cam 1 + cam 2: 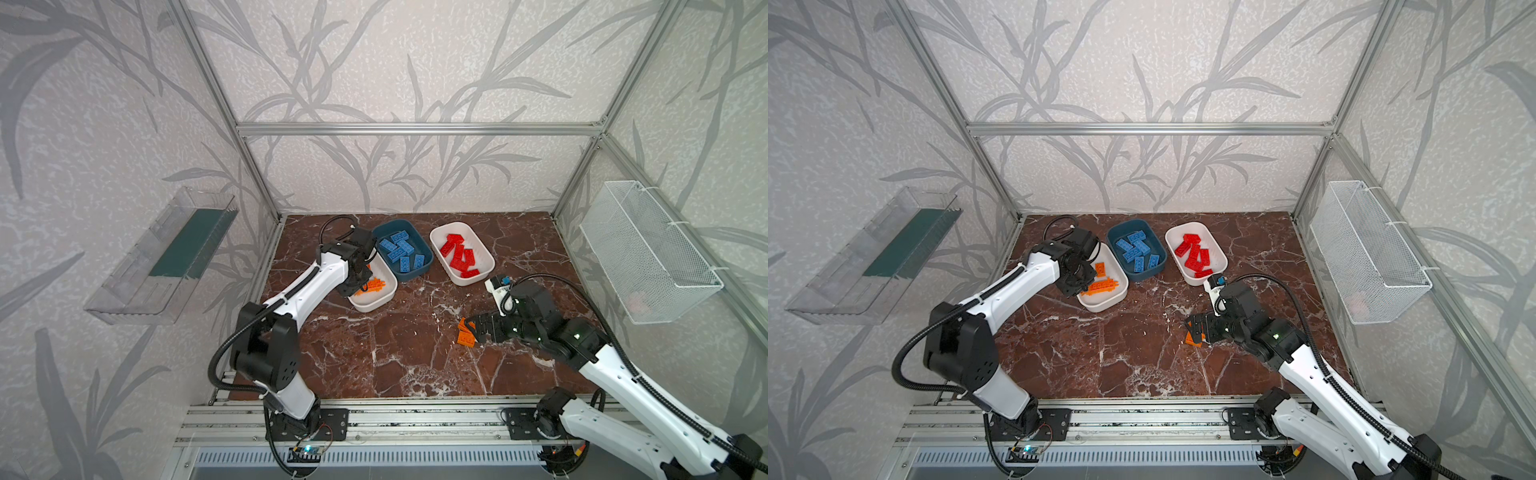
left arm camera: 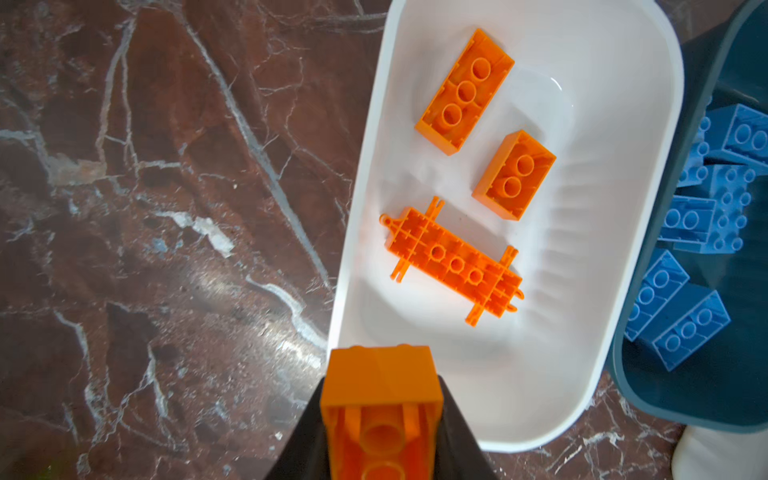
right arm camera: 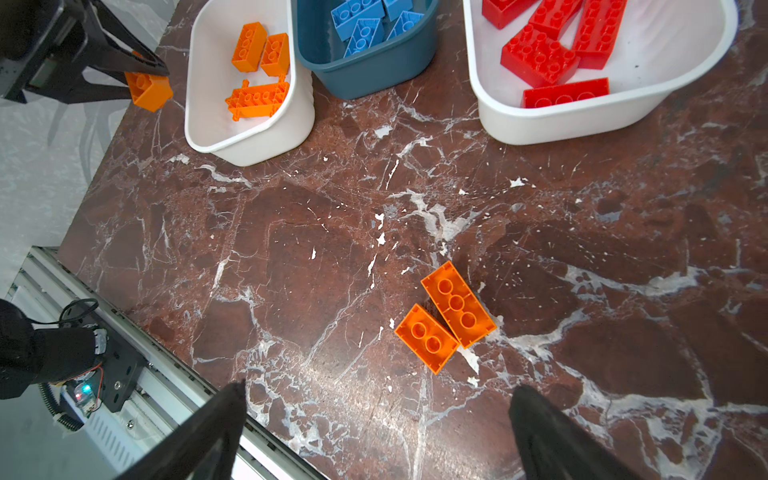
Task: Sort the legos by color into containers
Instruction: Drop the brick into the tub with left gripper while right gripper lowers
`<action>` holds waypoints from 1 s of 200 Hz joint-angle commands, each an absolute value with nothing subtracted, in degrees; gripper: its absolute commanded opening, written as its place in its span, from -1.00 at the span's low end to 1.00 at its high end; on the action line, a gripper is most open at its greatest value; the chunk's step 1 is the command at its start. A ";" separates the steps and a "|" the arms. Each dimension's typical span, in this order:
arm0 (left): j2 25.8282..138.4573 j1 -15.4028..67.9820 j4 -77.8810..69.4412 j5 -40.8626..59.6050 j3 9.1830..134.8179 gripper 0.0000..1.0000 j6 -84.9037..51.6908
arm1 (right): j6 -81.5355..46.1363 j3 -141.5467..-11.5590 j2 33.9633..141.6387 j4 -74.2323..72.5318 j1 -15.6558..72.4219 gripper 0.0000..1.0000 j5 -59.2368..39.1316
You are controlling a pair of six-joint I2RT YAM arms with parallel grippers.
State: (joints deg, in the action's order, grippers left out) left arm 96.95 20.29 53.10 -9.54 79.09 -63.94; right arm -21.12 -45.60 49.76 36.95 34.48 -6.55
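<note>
Orange plastic, glossy and square-edged: one held brick [image 2: 382,415] clamped between the dark tapered fingers [image 2: 299,449] of the left tool [image 2: 382,382], hollow underside and round inner tubes turned to the wrist camera; hangs above the table [image 3: 332,249] right at the rim of a white tub [image 2: 365,166], not down inside it; from the right wrist view, sits just outside that tub's smooth rounded wall.

Inside the tub, on a plain white floor: two orange blocks [image 2: 464,91] lying underside up and apart; beside them a flat ribbed plate [image 2: 453,259] with thin forked prongs near its corners.

Close against that tub, a dark teal tub [image 1: 415,272], same shallow rounded-rectangle shape, heaped with studded blue bricks [image 1: 401,249] tilted over one another; a little apart, a second white tub [image 1: 465,278] with red bricks [image 1: 459,253] in a loose jumble.

Right tool [image 3: 378,388] spread wide, gripping nothing, poised over loose orange bricks [image 3: 458,309] on the table: a longer one and a shorter one [image 3: 427,338], side by side and touching, undersides up.

Polished red-brown marble pattern on the table, veined and flecked in white, shiny under the light.
</note>
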 commanded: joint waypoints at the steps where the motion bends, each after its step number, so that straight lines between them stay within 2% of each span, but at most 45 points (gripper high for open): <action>1: 100.81 17.84 52.35 -6.63 82.68 -0.16 -60.74 | -20.39 -46.61 50.66 39.06 34.07 0.98 -4.27; 17: 104.74 15.72 52.38 -3.26 85.64 -0.05 -59.15 | -20.48 -45.87 51.48 39.10 34.10 0.98 -2.81; 42: 108.69 14.68 52.42 -3.15 89.28 0.30 -57.53 | -21.12 -45.07 53.66 38.97 33.98 0.98 -1.36; 62: 109.34 14.68 52.65 -2.99 91.34 0.46 -56.32 | -22.08 -44.32 55.61 38.49 33.94 0.98 -0.99; 109: 100.50 17.55 50.80 -4.70 86.01 0.63 -53.14 | -26.31 -42.20 62.26 36.00 33.96 0.98 1.58; 125: 95.68 20.11 50.69 -8.85 82.19 0.75 -51.81 | -29.26 -41.63 63.67 34.31 33.93 0.98 2.15; 138: 91.73 22.64 50.19 -12.29 78.41 0.96 -50.95 | -31.55 -40.57 64.71 31.95 33.96 0.98 2.02; 156: 85.97 25.94 47.64 -14.36 71.81 0.97 -49.64 | -33.48 -40.14 67.40 29.35 34.00 0.98 2.04; 200: 75.67 29.16 42.73 -12.24 58.16 0.97 -49.96 | -36.13 -43.60 76.72 29.01 34.90 0.98 1.94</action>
